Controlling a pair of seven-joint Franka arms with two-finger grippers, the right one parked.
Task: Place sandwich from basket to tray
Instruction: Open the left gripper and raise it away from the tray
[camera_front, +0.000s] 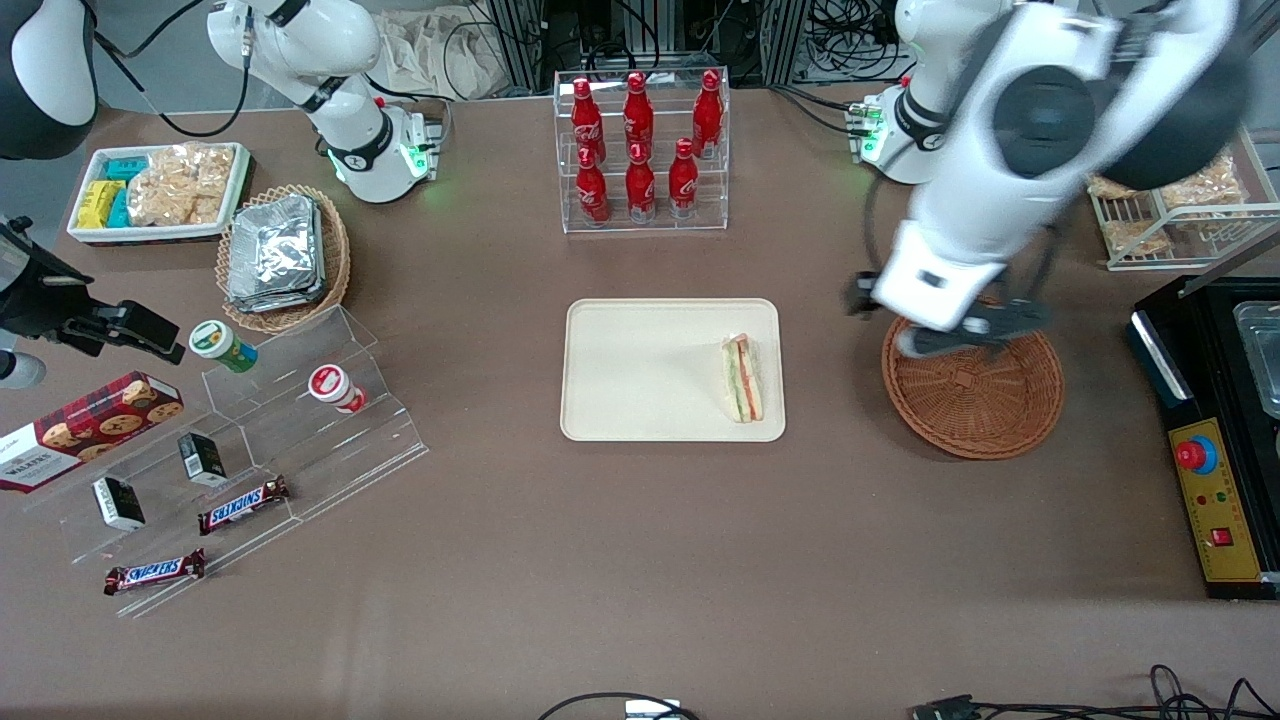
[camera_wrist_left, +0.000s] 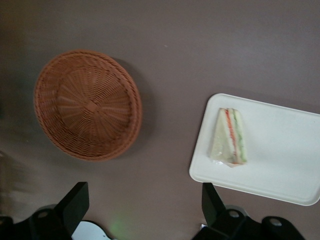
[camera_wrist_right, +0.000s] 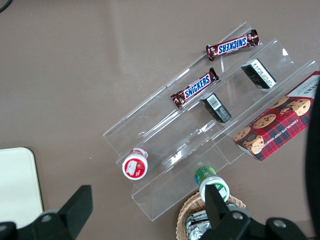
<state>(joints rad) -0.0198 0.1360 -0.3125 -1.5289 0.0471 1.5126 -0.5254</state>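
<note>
While the claw hangs spread and holding nothing, the scene reads so:
Claw (camera_front: 950, 325): above the basket's rim farthest from the front camera, fingers (camera_wrist_left: 75, 202) wide apart.
Sandwich (camera_front: 742, 377): lying flat on the tray, at the tray's end nearest the basket, well apart from the claw.
Tray (camera_front: 640, 400): mid-worktop (camera_front: 640, 560).
Basket (camera_front: 975, 395): holding nothing, beside the tray.

One sandwich (camera_front: 743, 378), six cola bottles (camera_front: 640, 150)
</note>
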